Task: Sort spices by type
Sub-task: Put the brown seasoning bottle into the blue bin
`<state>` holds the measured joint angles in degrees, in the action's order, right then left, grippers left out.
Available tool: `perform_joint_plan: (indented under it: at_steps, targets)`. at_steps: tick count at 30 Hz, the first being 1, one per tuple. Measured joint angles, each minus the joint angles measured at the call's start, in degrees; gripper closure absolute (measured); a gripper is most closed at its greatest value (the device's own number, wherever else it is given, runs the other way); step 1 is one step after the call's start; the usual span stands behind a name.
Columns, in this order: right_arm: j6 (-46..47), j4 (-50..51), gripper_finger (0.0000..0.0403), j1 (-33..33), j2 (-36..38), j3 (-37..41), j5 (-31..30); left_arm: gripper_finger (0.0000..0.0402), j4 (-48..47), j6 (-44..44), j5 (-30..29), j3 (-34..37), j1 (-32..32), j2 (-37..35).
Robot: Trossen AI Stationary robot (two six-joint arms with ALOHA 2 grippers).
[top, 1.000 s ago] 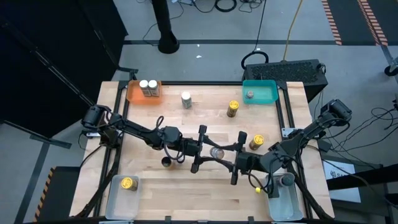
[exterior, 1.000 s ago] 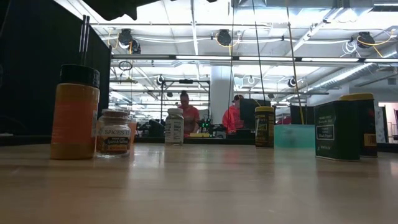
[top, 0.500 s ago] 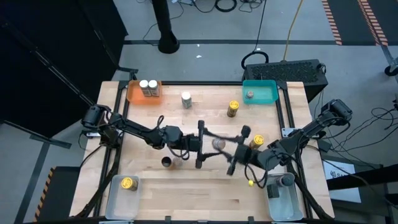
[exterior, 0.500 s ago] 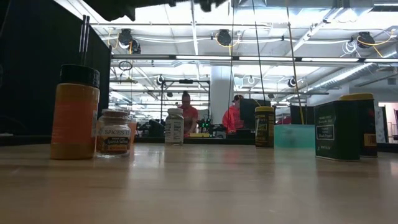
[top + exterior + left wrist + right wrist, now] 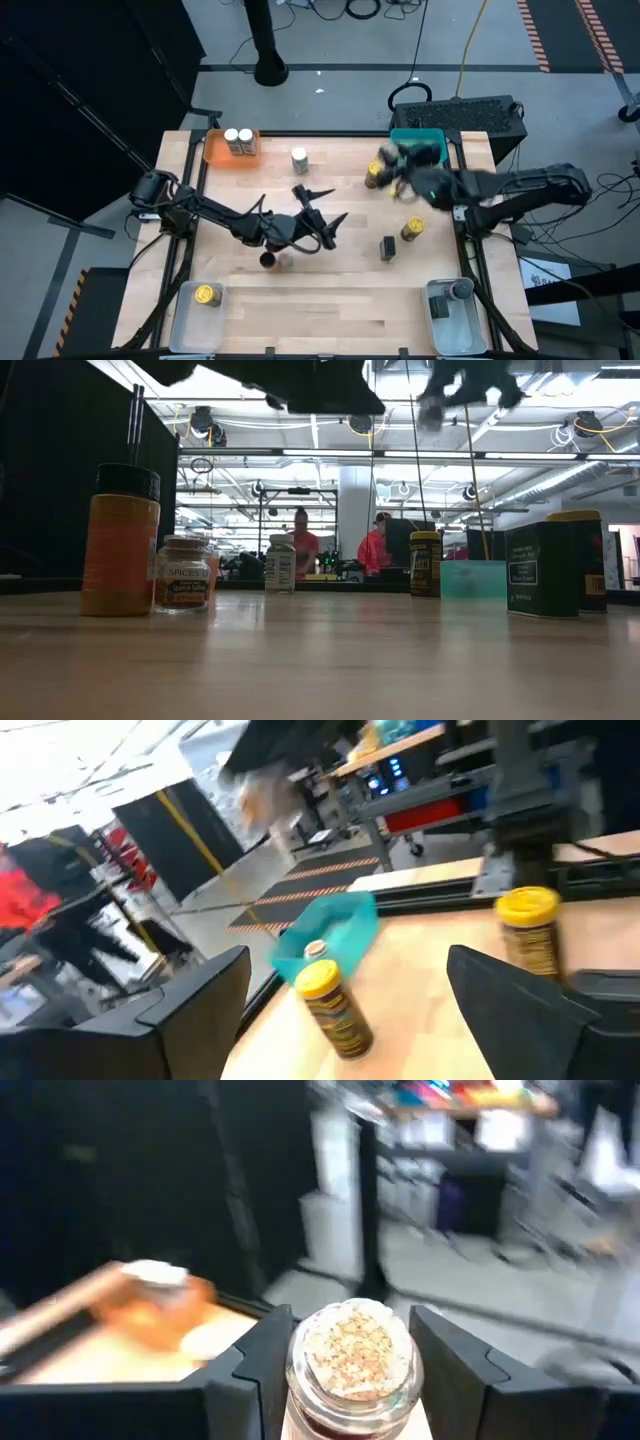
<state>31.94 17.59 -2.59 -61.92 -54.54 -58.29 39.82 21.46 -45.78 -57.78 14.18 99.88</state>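
Right end effector [image 5: 348,1380] grips jar [image 5: 352,1352] (left [image 5: 318,218] spread, mid-table).

A pale wooden-plank desk [image 5: 330,300] carries an orange rectangular plastic tray [image 5: 218,152] and a teal rectangular plastic tray [image 5: 428,150] at its far corners, two clear rectangular plastic trays [image 5: 190,318] at its near corners. Two people in red tops [image 5: 302,546] stand far behind.

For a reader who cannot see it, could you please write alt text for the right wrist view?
A small clear glass jar with a speckled tan top sits clamped between the right gripper's two dark fingers. Beyond it lies a blurred orange tray on the pale wooden table, with a dim workshop behind.
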Motion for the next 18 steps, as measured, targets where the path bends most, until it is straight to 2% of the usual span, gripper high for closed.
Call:
perform_joint_plan:
  at_steps: [4, 7, 11, 13, 18]
  targets:
    - [3.85, 6.86, 0.0253, 15.59, -0.12, 0.04, 10.34, 0.006, 0.1, 2.67, -0.03, 0.0, 1.63, -1.38]
    - [4.35, 8.5, 0.0253, 26.6, -0.08, 0.07, 20.57, 0.006, -0.12, 5.07, -0.17, 0.0, 2.54, -2.72]
    - [4.92, 15.45, 0.0253, 37.39, -0.08, 0.07, 31.55, 0.006, -3.19, 6.07, -0.15, 0.0, 2.98, -4.85]
    - [4.97, 20.06, 0.0253, 40.73, -0.1, 0.07, 34.11, 0.006, -5.66, 5.81, -0.2, 0.0, 2.9, -5.81]
    - [3.86, 25.04, 0.0253, 45.82, -0.64, 0.07, 33.45, 0.006, -7.98, 5.91, -0.62, 0.0, 2.75, -7.07]
